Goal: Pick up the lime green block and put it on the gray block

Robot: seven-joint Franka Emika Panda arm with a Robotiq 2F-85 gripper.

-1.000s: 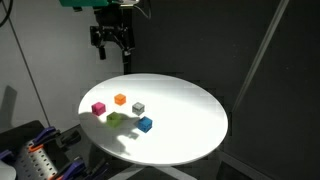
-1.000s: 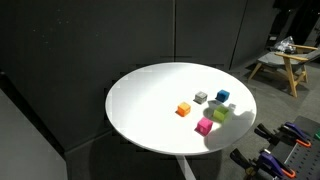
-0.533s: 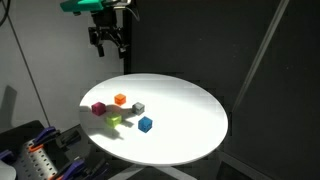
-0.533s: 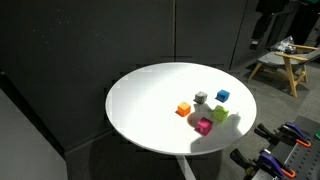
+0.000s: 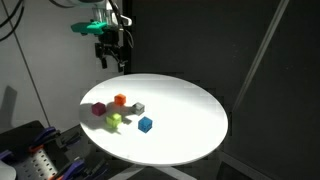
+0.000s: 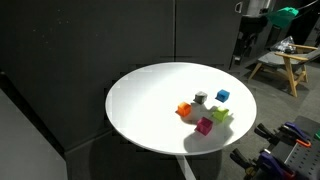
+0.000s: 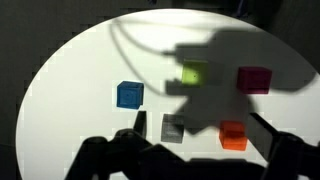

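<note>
In an exterior view the gripper (image 5: 112,58) hangs high in the upper left of the frame, well above the round white tabletop (image 5: 190,110), its fingers apart with nothing between them. Down below, five cubes sit in a loose cluster on the left part of the tabletop. The magenta block (image 5: 99,109) is farthest left. Next comes the lime green block (image 5: 115,121), low in the cluster and under a shadow, with the orange block (image 5: 120,100) just above it. The gray block (image 5: 138,107) follows, and the blue block (image 5: 145,124) closes the right end. Lime green and gray lie near each other but apart, both flat on the tabletop. In the wrist view, blue shows at left, gray at lower centre, lime green at upper centre, and magenta at right.
</note>
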